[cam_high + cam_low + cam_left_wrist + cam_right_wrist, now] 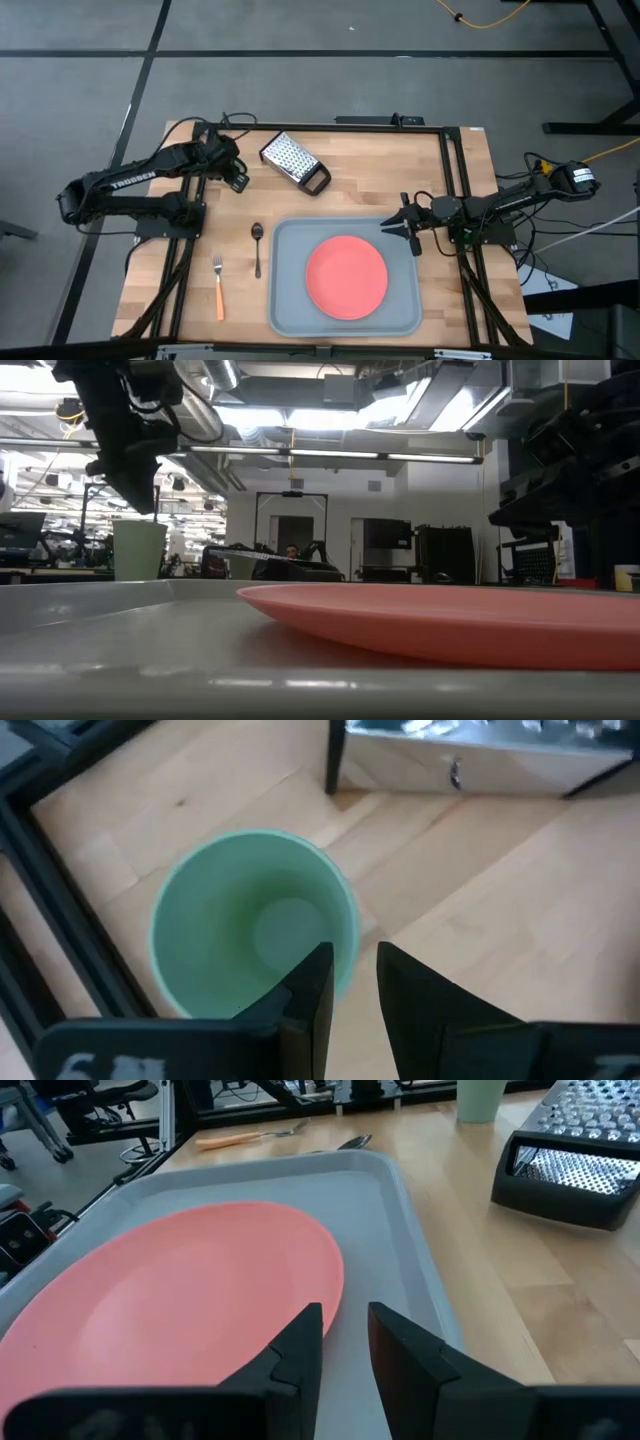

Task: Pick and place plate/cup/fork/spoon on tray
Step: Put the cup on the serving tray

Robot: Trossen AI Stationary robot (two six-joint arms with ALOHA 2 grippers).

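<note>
The green cup (250,920) stands upright on the wood at the table's far left, and also shows in the low view (138,550). My left gripper (355,975) hangs over its rim, slightly open, with one finger over the inside and one outside; in the low view its tips (150,500) end just above the rim. The pink-red plate (346,276) lies flat in the grey-blue tray (290,300). My right gripper (345,1325) is slightly open and empty, low over the tray's far right part beside the plate's edge. The spoon (257,248) and the orange-handled fork (218,290) lie on the wood left of the tray.
A perforated metal grater (293,160) with a black handle lies on the wood between the cup and the tray's far edge. A black frame rail (455,180) runs along the table's right side, and another (40,900) passes close by the cup.
</note>
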